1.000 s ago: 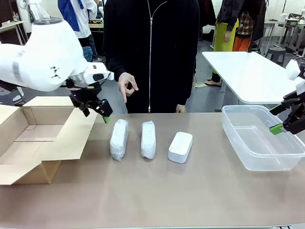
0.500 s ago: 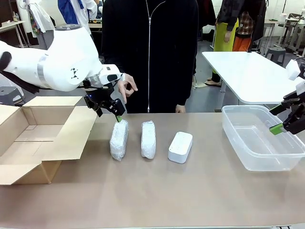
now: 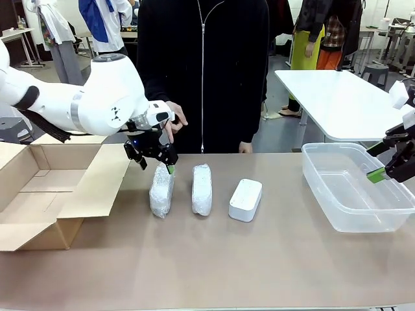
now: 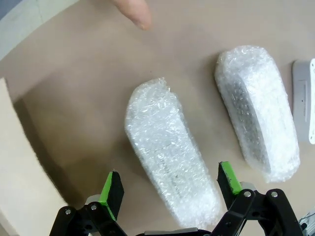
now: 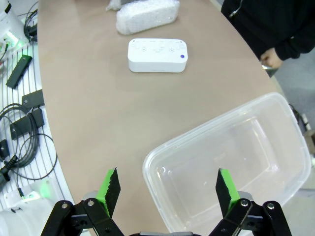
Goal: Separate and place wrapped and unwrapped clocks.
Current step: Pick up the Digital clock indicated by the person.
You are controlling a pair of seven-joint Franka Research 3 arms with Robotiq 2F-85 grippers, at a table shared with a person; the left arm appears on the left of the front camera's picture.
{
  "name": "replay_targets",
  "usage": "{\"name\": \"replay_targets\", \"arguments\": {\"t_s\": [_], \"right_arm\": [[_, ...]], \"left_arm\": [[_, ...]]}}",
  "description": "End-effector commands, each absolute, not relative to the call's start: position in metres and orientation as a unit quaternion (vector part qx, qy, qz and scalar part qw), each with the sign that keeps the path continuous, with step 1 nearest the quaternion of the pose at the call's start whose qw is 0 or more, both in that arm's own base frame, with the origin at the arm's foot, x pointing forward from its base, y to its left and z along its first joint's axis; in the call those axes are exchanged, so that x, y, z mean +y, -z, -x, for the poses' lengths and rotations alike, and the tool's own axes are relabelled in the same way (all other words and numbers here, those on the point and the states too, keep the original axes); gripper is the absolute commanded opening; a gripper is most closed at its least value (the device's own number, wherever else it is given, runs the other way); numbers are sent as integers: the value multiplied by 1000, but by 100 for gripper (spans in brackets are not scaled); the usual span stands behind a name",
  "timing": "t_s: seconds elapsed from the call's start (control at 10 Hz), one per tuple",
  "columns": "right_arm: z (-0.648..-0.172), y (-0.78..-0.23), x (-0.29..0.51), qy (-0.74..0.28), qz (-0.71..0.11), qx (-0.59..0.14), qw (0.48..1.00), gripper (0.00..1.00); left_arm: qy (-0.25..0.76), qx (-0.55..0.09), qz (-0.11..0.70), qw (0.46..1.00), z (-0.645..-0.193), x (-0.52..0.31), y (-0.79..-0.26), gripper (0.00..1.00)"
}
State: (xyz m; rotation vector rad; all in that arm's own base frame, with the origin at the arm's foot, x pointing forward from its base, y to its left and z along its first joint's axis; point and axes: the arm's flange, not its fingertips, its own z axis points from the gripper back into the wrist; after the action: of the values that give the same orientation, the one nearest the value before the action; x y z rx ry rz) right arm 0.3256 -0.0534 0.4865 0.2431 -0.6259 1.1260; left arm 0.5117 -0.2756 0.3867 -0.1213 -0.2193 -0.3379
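Note:
Three clocks lie in a row mid-table: a bubble-wrapped clock (image 3: 161, 189), a second wrapped clock (image 3: 201, 188) and a bare white clock (image 3: 246, 199). My left gripper (image 3: 157, 164) hangs open just above the far end of the leftmost wrapped clock. In the left wrist view that clock (image 4: 165, 147) lies between the spread green pads of the gripper (image 4: 170, 184), untouched, with the other wrapped clock (image 4: 256, 105) beside it. My right gripper (image 3: 382, 162) stands open and empty at the right edge, over the tub rim. The right wrist view shows the gripper (image 5: 167, 189), the bare clock (image 5: 157, 55) and a wrapped clock (image 5: 147, 15).
An open brown cardboard box (image 3: 39, 188) sits at the left, its flap reaching toward the clocks. A clear plastic tub (image 3: 353, 188) stands at the right. A person in black stands across the table, one hand (image 3: 174, 116) near my left gripper, a fingertip (image 4: 138, 12) close by.
My left arm has swung right from over the box flap to above the far end of the leftmost wrapped clock. The right arm and the clocks have not moved.

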Motion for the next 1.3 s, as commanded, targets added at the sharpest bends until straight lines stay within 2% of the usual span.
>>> {"name": "replay_targets", "arguments": {"t_s": [0.0,0.5,1.2], "right_arm": [[-327,-484,-54,-527,-125,-299,786,100],[-327,-484,-54,-527,-125,-299,786,100],[-327,-484,-54,-527,-125,-299,786,100]], "left_arm": [[149,-109,46,982,-516,-294,-381,100],[140,-89,3,986,-518,-301,-359,100],[130,-66,18,989,-527,-296,-333,100]]}}
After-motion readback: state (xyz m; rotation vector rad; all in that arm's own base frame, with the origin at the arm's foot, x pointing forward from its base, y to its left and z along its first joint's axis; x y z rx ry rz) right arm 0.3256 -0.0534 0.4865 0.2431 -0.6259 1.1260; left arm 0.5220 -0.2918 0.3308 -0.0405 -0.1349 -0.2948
